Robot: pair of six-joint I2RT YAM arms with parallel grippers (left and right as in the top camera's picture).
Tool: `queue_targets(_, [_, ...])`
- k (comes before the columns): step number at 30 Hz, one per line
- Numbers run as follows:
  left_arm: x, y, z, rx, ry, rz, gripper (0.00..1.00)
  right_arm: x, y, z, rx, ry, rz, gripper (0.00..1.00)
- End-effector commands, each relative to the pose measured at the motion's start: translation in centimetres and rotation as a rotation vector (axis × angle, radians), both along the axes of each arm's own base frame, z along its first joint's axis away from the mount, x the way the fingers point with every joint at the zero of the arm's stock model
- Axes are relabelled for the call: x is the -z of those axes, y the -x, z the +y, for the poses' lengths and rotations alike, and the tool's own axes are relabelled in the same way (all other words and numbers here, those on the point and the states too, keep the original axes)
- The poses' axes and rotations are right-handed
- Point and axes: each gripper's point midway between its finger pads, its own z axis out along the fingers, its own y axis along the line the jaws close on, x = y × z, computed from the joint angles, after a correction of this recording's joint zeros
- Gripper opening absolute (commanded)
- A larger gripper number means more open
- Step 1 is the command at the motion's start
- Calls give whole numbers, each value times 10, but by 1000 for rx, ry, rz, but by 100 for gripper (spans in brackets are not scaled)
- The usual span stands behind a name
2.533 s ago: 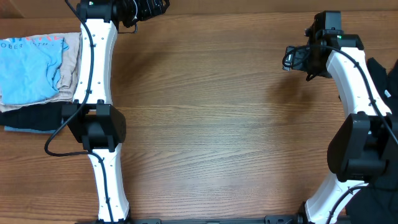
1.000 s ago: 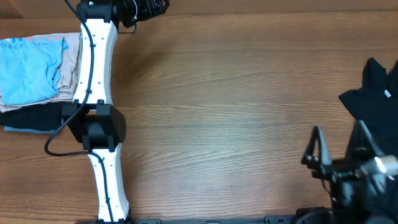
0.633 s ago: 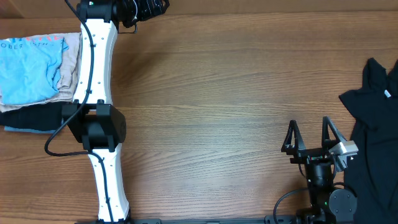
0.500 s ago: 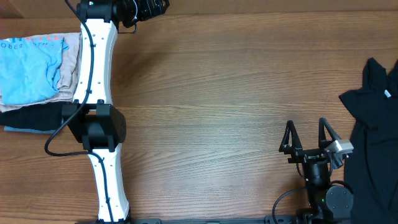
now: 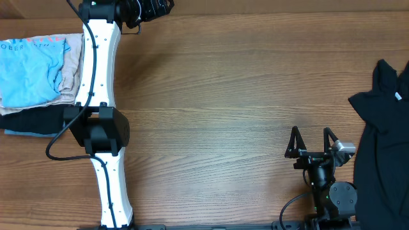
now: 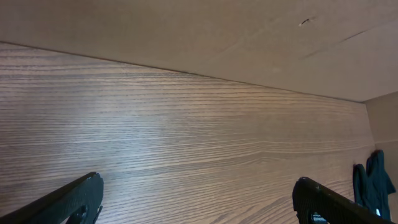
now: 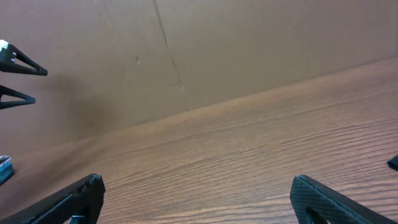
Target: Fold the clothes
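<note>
At the table's (image 5: 223, 96) left edge lies the light blue T-shirt (image 5: 29, 70), atop a beige garment (image 5: 75, 61). Open wood spans the table's middle. At its far edge the left gripper (image 6: 199, 182) gapes wide, holding nothing. Near its front edge the right gripper (image 5: 311, 132) is equally wide, beside a black garment (image 5: 383, 128) along the right edge.

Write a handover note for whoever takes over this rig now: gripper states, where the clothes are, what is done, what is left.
Left gripper: jaws open, empty, at the far edge of the table.
Right gripper: jaws open, empty, near its base.
Light blue T-shirt: folded atop a beige garment at the left edge.
Done: folded clothes lie stacked at the left edge. Left: fold the black garment at the right edge.
</note>
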Motion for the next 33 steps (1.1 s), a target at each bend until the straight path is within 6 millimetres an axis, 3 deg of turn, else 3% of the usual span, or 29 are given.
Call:
queue_targets(1, [-4,-2,3,-5,-6,-14,100,2,0,-1,7,-1,-2,100])
queue_targets(16, [-4,-1,2,-3,-6,-14,100,2,0,-1,7,-1,-2,100])
queue_targets(18, [-16,3,-1,2,-6,-28,100,2,0,-1,7,-1,-2,100])
queue_targets(20, [-40,18,-3,7,-5,-39,100,2,0,-1,7,-1,-2,100])
queue_targets(23, [-120,67,-2,8,-2,-118,100,2,0,-1,7,-1,-2,100])
queue_targets(24, [-167,92,-1,8,1,-205,100,2,0,-1,7,-1,-2,100])
queue_targets(25, [-202,114,0,7,3,-277,100,2,0,-1,7,-1,-2,100])
queue_targets(29, [-317,210,15,-43,-52,-564,100,2,0,-1,7,-1,-2,100])
queue_targets(30, [-347,245,22,-78,-64,-647,100,2,0,-1,7,-1,-2,100])
queue_targets(31, [-366,270,28,-107,-73,-705,100,2,0,-1,7,-1,-2,100])
queue_targets(33, [-384,310,34,-137,-85,-758,100,2,0,-1,7,-1,-2,100])
